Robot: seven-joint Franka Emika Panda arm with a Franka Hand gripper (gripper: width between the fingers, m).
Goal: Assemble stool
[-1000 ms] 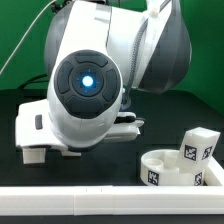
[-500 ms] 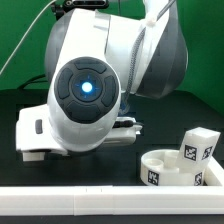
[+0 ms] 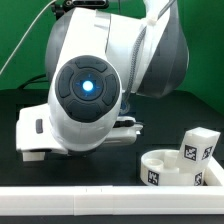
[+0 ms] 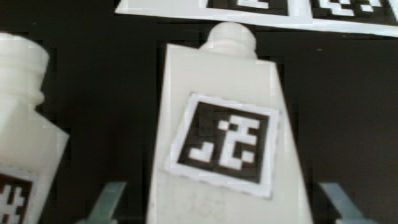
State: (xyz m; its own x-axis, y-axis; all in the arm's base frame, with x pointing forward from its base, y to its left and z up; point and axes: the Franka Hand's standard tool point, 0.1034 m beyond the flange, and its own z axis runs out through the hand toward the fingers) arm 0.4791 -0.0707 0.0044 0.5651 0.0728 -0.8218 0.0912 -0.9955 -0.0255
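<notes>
White stool leg (image 4: pixel 217 70) lies between the gripper's (image 4: pixel 222 203) spread fingers (image 4: pixel 112 200), touching neither; its label is a black-and-white square tag (image 4: pixel 228 138).

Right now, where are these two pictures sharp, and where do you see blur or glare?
Exterior view: the light is even, with no hard shadows; the arm's blue lamp glows with a small halo, and the tags on the seat are fairly clear. Wrist view: softer overall; the middle leg and its tag are slightly blurred, and the pincer fingers at the frame edge are the most out of focus.
</notes>
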